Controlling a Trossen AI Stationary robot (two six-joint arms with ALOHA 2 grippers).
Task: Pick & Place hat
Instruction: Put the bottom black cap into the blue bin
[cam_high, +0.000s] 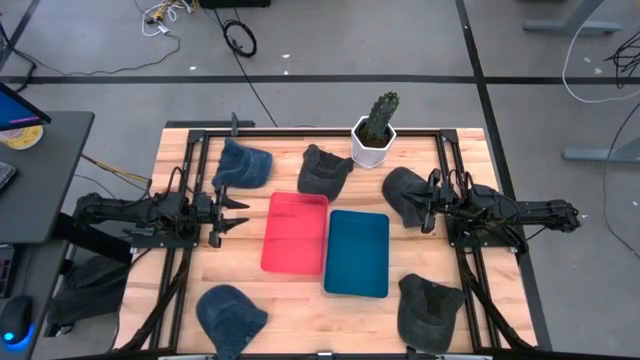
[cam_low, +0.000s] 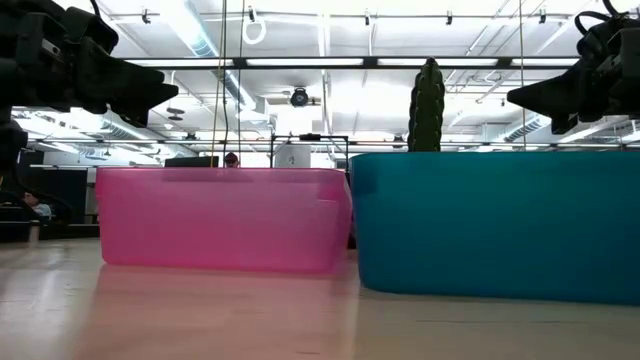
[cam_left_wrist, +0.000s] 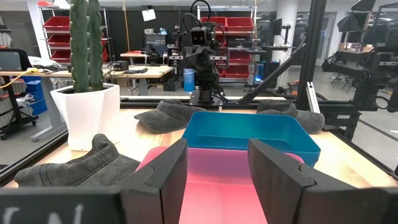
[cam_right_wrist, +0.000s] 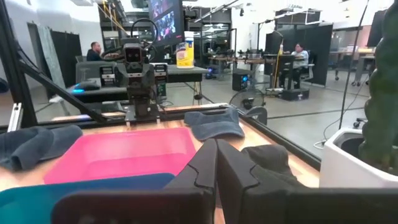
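My left pincer (cam_high: 240, 211) hangs above the bench (cam_high: 300, 310), just left of the pink tray (cam_high: 295, 232), its fingers (cam_left_wrist: 168, 174) spread apart with nothing between them. My right pincer (cam_high: 424, 212) hangs well to the right of that tray, beyond the teal tray (cam_high: 357, 253) that sits touching the pink tray's right side; its fingers (cam_right_wrist: 205, 163) are pressed together and empty.

Five hats lie around the pink tray:
- A blue hat (cam_high: 244, 164) behind its left corner.
- A dark grey hat (cam_high: 322, 170) behind its right corner, beside the potted cactus (cam_high: 376, 128).
- A grey hat (cam_high: 402, 191) just under my right pincer.
- A blue hat (cam_high: 229, 317) in front, to the left.
- A grey hat (cam_high: 430, 310) in front, far right.
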